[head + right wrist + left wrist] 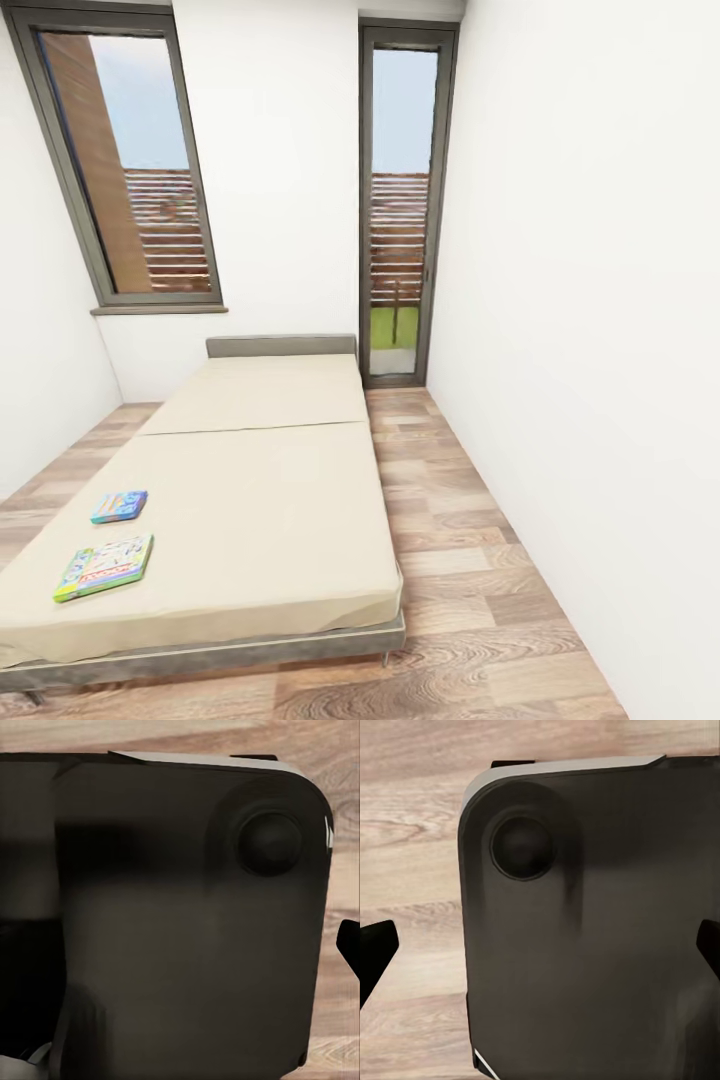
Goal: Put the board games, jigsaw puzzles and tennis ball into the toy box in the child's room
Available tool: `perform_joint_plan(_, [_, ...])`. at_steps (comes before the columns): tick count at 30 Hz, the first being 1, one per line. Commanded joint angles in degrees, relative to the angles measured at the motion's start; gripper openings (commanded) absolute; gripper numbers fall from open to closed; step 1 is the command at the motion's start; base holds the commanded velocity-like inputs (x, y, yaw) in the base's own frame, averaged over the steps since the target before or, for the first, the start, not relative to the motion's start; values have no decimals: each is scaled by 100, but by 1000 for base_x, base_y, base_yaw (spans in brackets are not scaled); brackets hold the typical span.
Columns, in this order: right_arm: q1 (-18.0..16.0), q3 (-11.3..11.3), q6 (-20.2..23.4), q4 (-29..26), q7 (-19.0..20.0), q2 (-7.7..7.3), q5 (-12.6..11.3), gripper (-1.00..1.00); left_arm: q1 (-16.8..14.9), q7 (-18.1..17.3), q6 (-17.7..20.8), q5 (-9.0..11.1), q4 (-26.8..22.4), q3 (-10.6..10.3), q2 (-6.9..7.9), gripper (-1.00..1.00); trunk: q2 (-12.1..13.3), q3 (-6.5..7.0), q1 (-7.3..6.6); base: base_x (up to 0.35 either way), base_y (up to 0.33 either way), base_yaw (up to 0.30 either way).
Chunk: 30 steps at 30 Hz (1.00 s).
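Lower left of the head view: two board games lie flat on the bed (260, 500), a smaller blue one (119, 506) and, nearer the foot of the mattress, a larger one with a green edge (105, 566). They rest apart from each other, close to the mattress's left side, probably within reach only once the base draws nearer. The bed fills the frame's centre, its grey headboard (281, 346) against the far wall between two tall windows with brown slats (170, 230); wood-plank floor (470, 560) runs along the right.

Both arms appear parked low. In the left wrist view, the left gripper (540, 949) is seen as dark fingertips (376, 949) at the frame's left and right edges, spread wide with nothing between them, above a dark rounded panel of the robot's base (585, 945). In the right wrist view, one dark tip of the right gripper (349, 945) shows at the right edge; whether that claw is apart or together cannot be told. Cover art on the games is too small to read.
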Motion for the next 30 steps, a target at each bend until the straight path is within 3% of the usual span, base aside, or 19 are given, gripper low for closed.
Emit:
perform_joint_plan(1, [0,0,-15,-1,-4,-1,1,100,0,-5,-15,-1,-2,-4,0,100,-3,-4,0,0,283,0])
perform_joint_plan(9, [0,0,-15,-1,-2,-4,0,100,0,-5,-15,-1,0,-10,5,100,-3,-4,0,36,282,45])
perform_joint_plan(16, [0,-1,-23,-1,-1,-5,-5,100,0,-5,-22,-1,-1,-14,8,100,-3,-4,0,165,235,215])
perform_joint_plan(30, [0,-1,-16,-1,0,2,-6,100,0,-5,-146,-10,0,-28,6,100,-3,-4,0,39,43,282])
